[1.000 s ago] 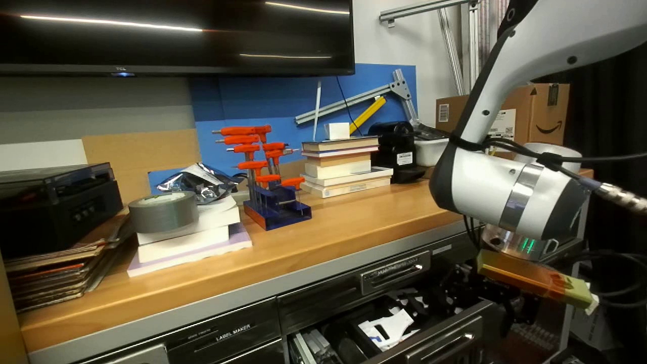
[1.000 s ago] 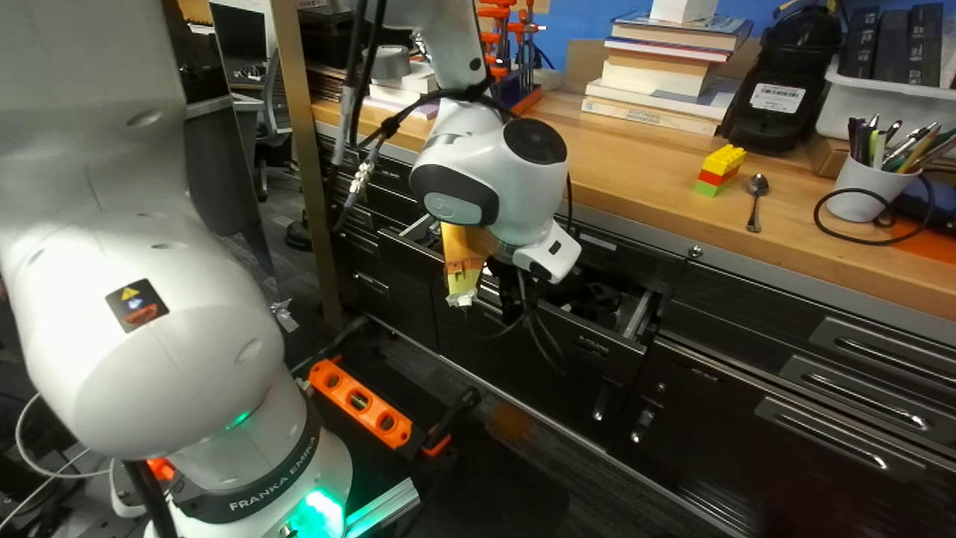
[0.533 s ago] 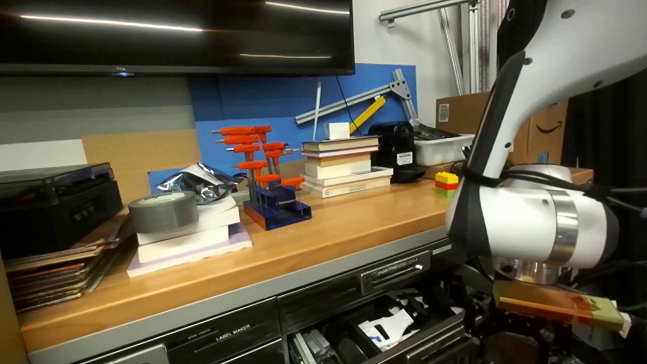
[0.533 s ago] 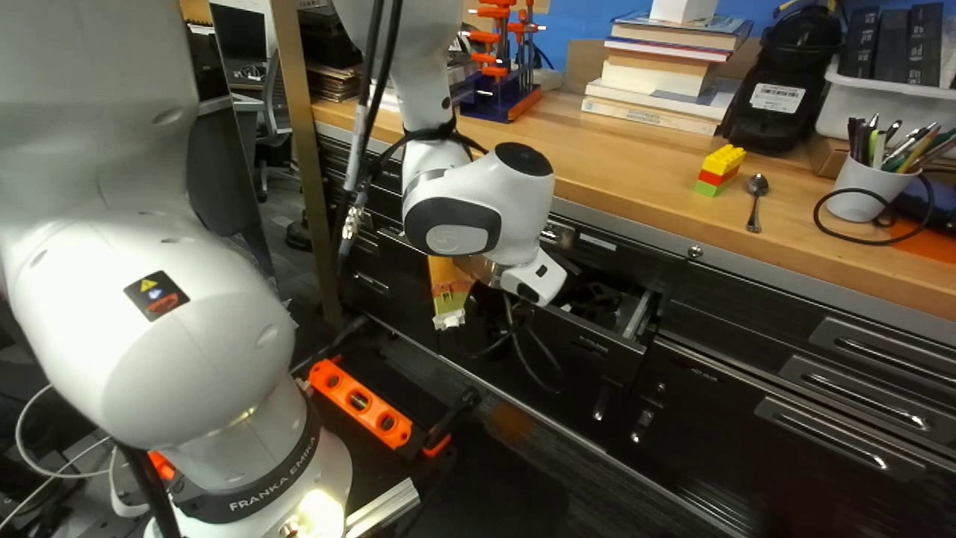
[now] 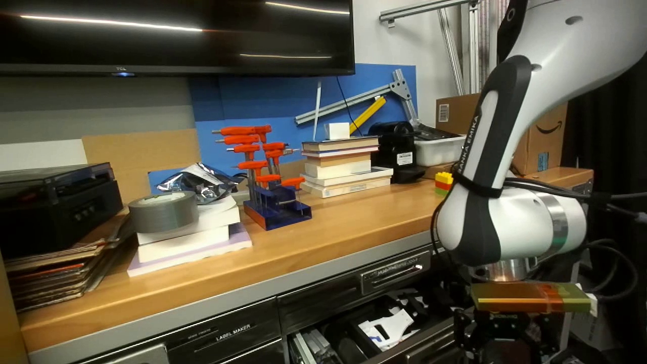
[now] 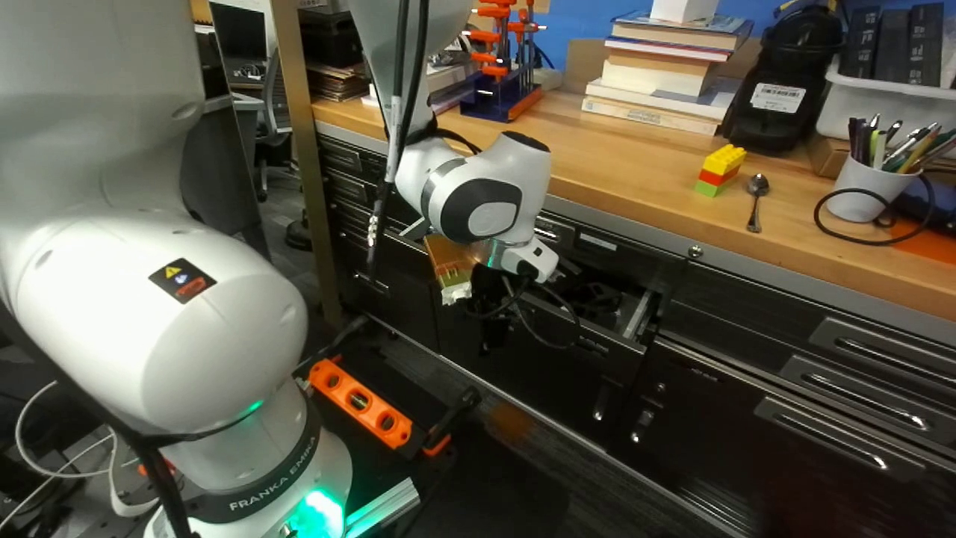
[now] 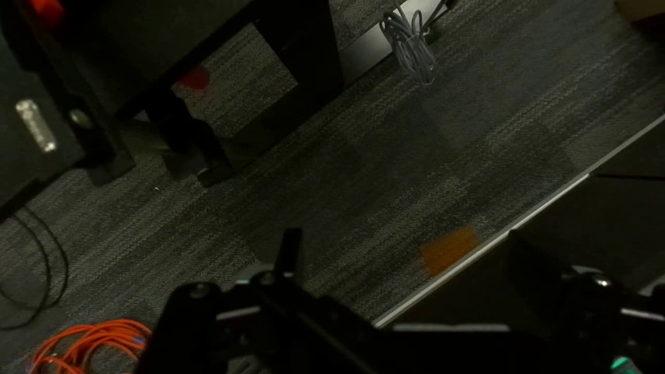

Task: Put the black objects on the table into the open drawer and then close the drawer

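Surface: light brown wood, bearing a yellow, red and green block stack just beside a spoon, and a white cup of pens near them.
Drawer: open beneath the surface, with white pieces among its contents.
Black objects: dark pieces lie inside the drawer; they merge in shadow, so neither their number nor which are the task's can be told.
Gripper: spread wide, its fingers well apart with carpet showing between them in the wrist view; it hangs below the arm, near the drawer's front, whether touching it cannot be told.
Orange-yellow piece: on the arm just above the gripper, in both exterior views.
Books: piled on the surface next to a black boxy device.
Hex keys: orange-handled, upright in a blue stand between those books and a roll of grey tape.
Television: dark-screened, above the surface, reflecting strips of light.
Orange cord: coiled on the carpet, lower left in the wrist view.
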You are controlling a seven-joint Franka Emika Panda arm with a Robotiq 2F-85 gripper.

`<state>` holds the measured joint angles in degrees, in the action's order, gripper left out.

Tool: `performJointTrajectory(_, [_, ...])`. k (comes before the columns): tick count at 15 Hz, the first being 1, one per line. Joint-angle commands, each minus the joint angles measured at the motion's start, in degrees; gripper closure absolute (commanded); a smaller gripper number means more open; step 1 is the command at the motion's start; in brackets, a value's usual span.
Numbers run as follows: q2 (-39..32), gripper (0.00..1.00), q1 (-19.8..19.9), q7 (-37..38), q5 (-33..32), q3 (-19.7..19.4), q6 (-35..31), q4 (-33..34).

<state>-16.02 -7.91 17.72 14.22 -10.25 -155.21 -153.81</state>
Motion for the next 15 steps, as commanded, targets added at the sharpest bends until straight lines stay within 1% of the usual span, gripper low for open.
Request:
performJointTrajectory(1, [-0.3,0.0,2.1,2.1,-2.7,2.8,5.7,4.3])
performJointTrajectory(4, [-2.1,0.0,2.6,2.4,-2.4,4.4,6.6,6.9])
performJointTrajectory(5, [-3.8,0.0,2.3,3.6,-2.8,4.4,5.9,8.0])
performJointTrajectory(6, [-4.8,0.0,2.5,3.2,-2.5,4.9,5.6,8.8])
performJointTrajectory(7, [-5.9,0.0,2.6,2.8,-2.0,5.4,2.7,9.1])
performJointTrajectory(9, [-7.6,0.0,3.4,1.5,-0.2,6.7,-0.2,10.2])
performJointTrajectory(13, [-9.3,0.0,7.0,-2.0,6.1,11.7,-5.4,12.3])
performJointTrajectory(15, [-10.4,0.0,9.6,-4.6,10.5,15.3,-8.6,13.4])
